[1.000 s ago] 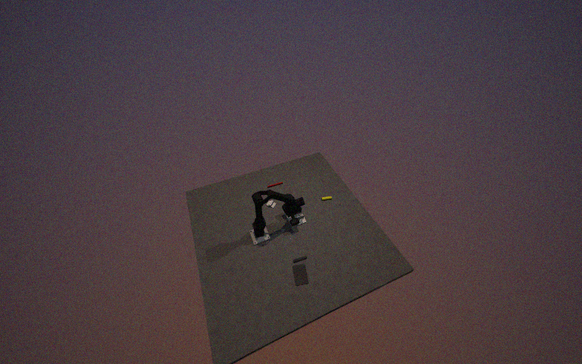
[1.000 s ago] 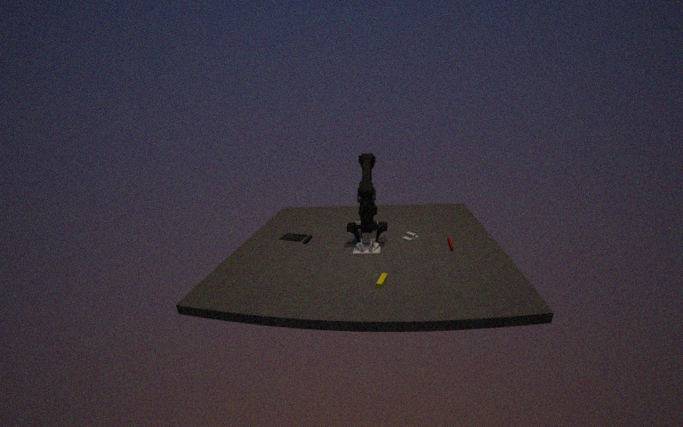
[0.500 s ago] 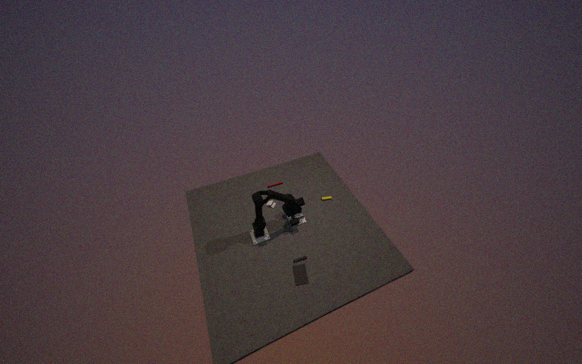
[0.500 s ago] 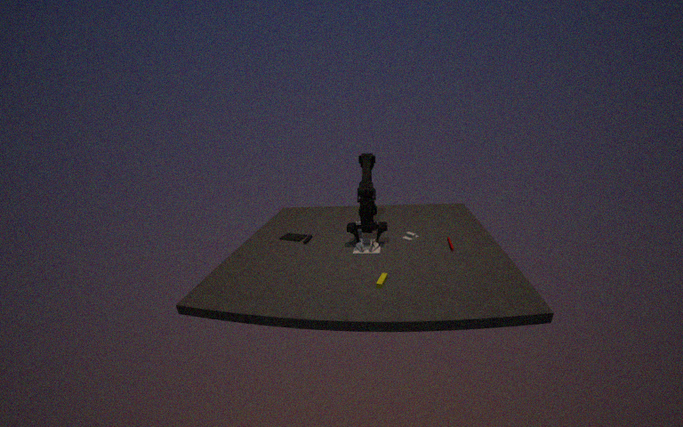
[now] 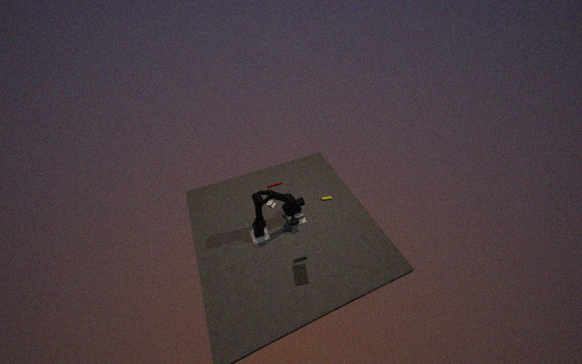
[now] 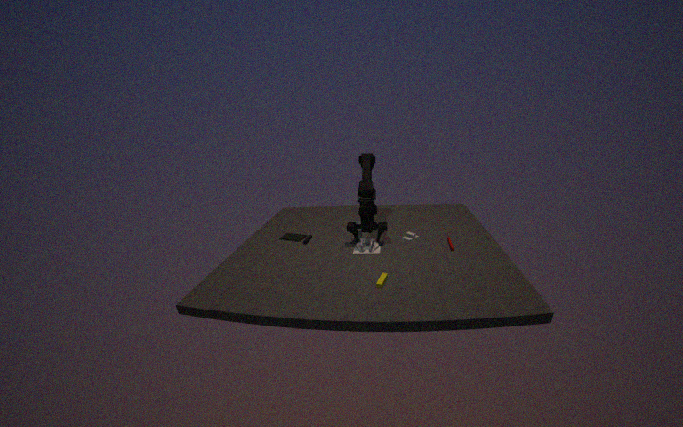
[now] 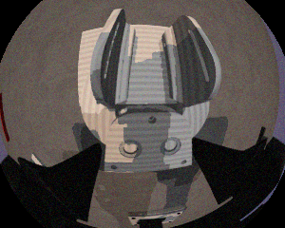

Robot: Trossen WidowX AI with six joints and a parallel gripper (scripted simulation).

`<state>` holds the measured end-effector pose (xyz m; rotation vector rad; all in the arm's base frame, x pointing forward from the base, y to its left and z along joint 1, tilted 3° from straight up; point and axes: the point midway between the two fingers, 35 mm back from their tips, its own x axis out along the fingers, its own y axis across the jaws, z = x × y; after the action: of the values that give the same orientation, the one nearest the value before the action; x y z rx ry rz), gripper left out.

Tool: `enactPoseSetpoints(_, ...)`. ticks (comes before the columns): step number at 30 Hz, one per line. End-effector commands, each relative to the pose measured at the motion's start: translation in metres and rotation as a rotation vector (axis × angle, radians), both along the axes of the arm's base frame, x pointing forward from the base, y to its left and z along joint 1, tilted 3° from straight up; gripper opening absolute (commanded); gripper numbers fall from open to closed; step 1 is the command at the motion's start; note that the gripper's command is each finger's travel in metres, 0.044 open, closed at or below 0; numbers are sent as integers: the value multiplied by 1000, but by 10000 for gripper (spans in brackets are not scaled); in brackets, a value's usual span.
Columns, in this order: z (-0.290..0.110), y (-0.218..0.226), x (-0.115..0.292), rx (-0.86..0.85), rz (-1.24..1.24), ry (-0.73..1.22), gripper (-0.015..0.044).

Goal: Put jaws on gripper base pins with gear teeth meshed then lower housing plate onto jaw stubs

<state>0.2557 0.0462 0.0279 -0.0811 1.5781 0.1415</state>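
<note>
The pale gripper base [image 7: 86, 57] [image 6: 366, 251] [image 5: 303, 221] lies on the table under my hand. In the wrist view the left jaw [image 7: 99, 71] and the right jaw [image 7: 212, 71] stand on it, spread apart and roughly parallel. The housing plate [image 7: 152, 135] covers their rear ends. A round stub shows in each of its two holes, and it looks level. The pins and gear teeth are mostly hidden beneath it. My gripper [image 7: 148, 146] [image 6: 366, 240] is open and empty. Its black fingers stand on either side of the plate, with no clear contact visible.
A yellow block [image 5: 326, 198] [image 6: 381, 279] lies beyond the base. A red rod [image 5: 274, 184] [image 6: 450, 244] [image 7: 4, 119] and small white pieces [image 5: 271, 204] [image 6: 410, 236] lie to one side. A dark flat plate [image 5: 300, 274] [image 6: 293, 237] and dark bar [image 5: 299, 259] [image 6: 308, 239] lie on the other.
</note>
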Motion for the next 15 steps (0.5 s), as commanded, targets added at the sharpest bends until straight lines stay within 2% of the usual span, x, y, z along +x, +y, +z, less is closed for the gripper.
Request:
enactPoseSetpoints(1,20,0,4,1,-1,-9,440)
enactPoseSetpoints(6,72,-3,0,-1,-4,-7,440)
enactPoseSetpoints(11,68,-2,1,2,-9,-16,440)
enactPoseSetpoints(15,101,-10,-28,0,-6,-8,440)
